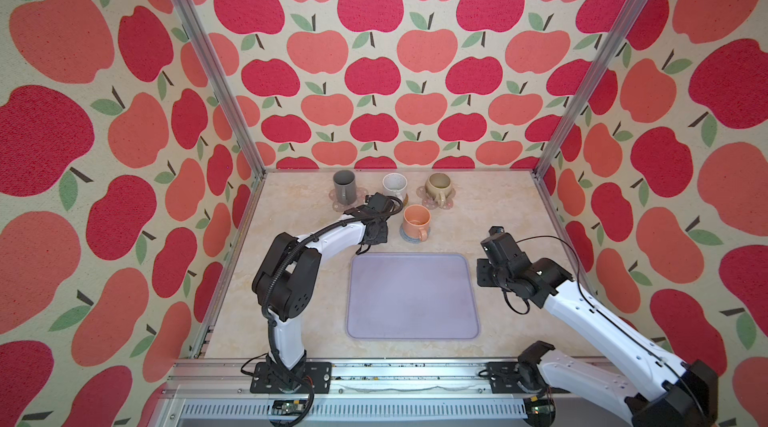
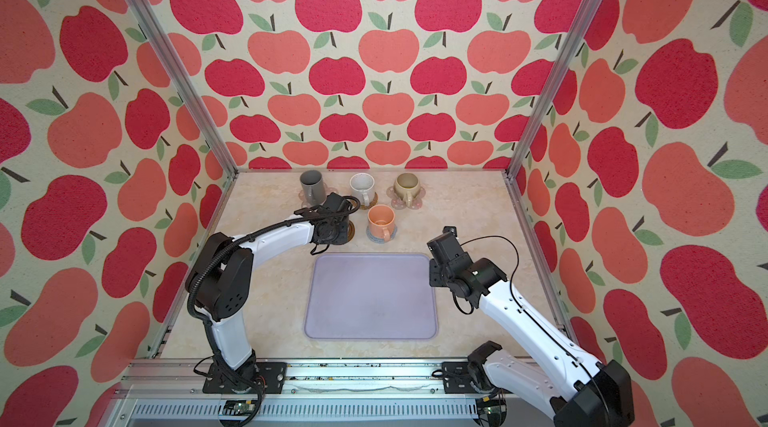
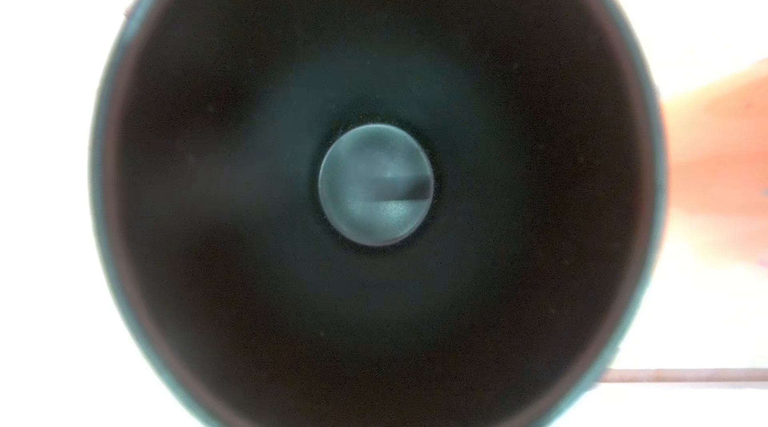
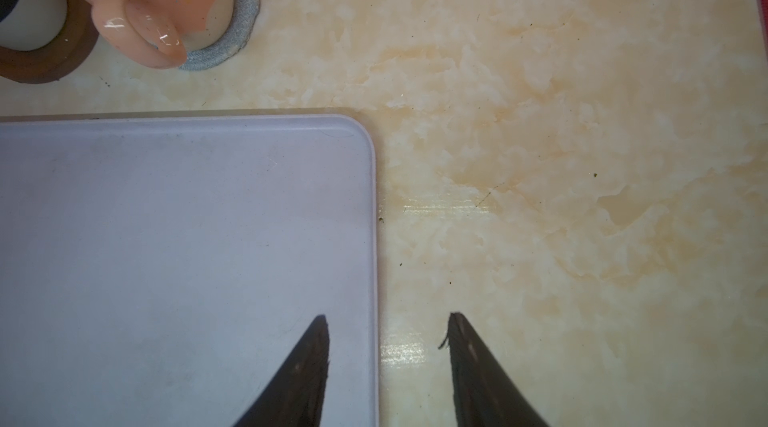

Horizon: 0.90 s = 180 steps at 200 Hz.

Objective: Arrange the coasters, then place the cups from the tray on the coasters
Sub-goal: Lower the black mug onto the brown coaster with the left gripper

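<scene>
Left claw is closed above the black cup (grip not discernible), which stands on the dark brown coaster between the tray and the far edge of the surface. Right claw hangs part-open, empty, over the tray's far right corner.

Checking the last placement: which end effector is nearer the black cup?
Left. The left end effector is above the black cup; the right end effector hangs apart, over a corner of the tray.
</scene>
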Each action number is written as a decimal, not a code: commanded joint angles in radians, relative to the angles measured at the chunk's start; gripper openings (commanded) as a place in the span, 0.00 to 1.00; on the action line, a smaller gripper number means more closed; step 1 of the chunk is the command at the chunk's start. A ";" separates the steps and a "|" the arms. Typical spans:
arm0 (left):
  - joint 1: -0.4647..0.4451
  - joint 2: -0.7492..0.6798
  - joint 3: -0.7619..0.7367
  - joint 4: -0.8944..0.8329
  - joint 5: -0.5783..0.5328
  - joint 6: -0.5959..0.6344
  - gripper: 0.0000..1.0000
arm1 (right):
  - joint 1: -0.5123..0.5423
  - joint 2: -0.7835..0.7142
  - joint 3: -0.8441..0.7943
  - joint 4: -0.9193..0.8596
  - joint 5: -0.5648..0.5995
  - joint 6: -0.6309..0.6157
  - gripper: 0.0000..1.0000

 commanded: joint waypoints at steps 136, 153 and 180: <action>-0.013 -0.039 -0.066 -0.008 0.041 -0.039 0.19 | -0.008 -0.011 0.007 -0.020 -0.006 0.016 0.50; -0.012 -0.030 -0.059 -0.006 0.053 -0.035 0.19 | -0.008 -0.016 0.006 -0.024 -0.004 0.019 0.50; -0.013 -0.017 -0.046 -0.009 0.081 -0.018 0.22 | -0.007 -0.025 0.003 -0.027 -0.002 0.021 0.50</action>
